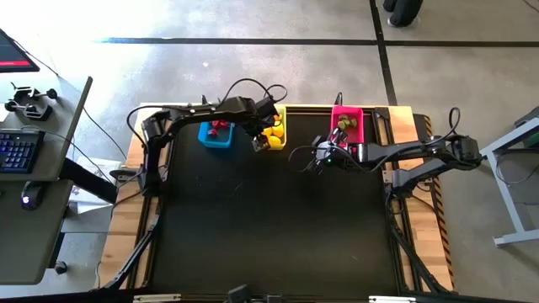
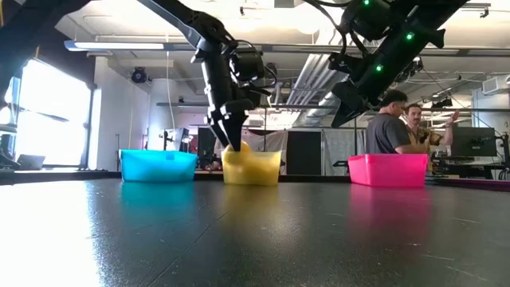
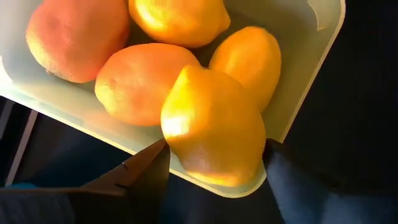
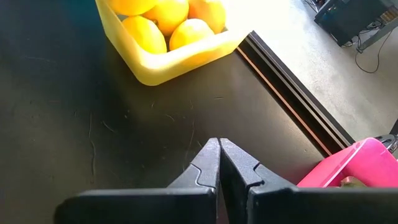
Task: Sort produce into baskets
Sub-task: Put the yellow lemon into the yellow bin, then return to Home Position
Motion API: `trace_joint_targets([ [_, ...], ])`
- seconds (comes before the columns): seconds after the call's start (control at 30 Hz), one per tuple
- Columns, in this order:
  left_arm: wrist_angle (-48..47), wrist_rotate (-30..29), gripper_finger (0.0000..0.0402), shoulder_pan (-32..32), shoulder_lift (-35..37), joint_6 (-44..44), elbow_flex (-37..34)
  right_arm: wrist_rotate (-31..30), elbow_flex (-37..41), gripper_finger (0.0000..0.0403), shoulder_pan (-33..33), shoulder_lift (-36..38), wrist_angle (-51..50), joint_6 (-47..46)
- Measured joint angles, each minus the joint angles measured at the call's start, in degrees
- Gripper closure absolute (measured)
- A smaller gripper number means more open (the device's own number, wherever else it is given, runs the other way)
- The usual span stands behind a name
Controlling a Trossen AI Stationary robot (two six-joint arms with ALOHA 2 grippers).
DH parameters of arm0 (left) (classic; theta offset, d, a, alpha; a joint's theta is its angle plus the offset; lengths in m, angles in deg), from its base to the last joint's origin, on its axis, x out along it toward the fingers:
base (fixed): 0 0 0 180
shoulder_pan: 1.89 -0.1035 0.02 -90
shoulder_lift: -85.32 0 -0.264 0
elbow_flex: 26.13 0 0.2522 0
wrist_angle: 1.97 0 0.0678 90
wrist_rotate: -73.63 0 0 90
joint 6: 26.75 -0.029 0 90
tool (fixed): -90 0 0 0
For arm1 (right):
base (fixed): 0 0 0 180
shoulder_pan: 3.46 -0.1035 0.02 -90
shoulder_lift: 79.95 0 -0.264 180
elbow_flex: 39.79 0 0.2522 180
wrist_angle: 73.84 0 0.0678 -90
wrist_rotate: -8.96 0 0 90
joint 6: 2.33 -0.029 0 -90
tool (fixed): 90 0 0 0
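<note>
**Q:** Where do the two tools stand, and how are their fingers set?

**A:** The left tool (image 1: 260, 144) hangs at the near rim of the yellow basket (image 1: 281, 145). Its fingers (image 3: 146, 167) stand apart on either side of a lemon (image 3: 214, 124), which lies inside that rim; whether they touch it cannot be told. The right tool (image 1: 317, 160) hovers over the bare black table (image 1: 269, 227), between the yellow basket and the pink basket (image 1: 357, 135), fingers pressed together and empty.

**Q:** What do the containers hold?

**A:** The yellow basket holds several more yellow lemons (image 4: 152, 18). The blue basket (image 1: 214, 141), just beside it on the left arm's side, holds small red pieces (image 1: 218, 127). The pink basket holds olive-green pieces (image 1: 344, 123). All three stand in a row along the table's far edge.

**Q:** And beyond the table?

**A:** Two people (image 2: 402, 123) stand behind the pink basket, in the low view.
</note>
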Motion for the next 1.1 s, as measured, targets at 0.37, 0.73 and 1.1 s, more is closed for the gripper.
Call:
trace_joint_targets([
  [0.37,0.6,-1.3,0.0151,0.6,3.9,-2.6,0.1,0.0,0.0,0.0403,0.0,0.0,-0.2,0.0],
  [0.73,2.6,0.7,0.026,0.5,0.6,-4.6,0.1,0.0,0.0,0.0403,0.0,0.0,-0.4,-0.1],
  [1.1,4.8,0.0,0.0366,-1.1,-0.1,-4.7,0.1,0.0,0.0,0.0403,0.0,0.0,-0.4,-0.1],
])
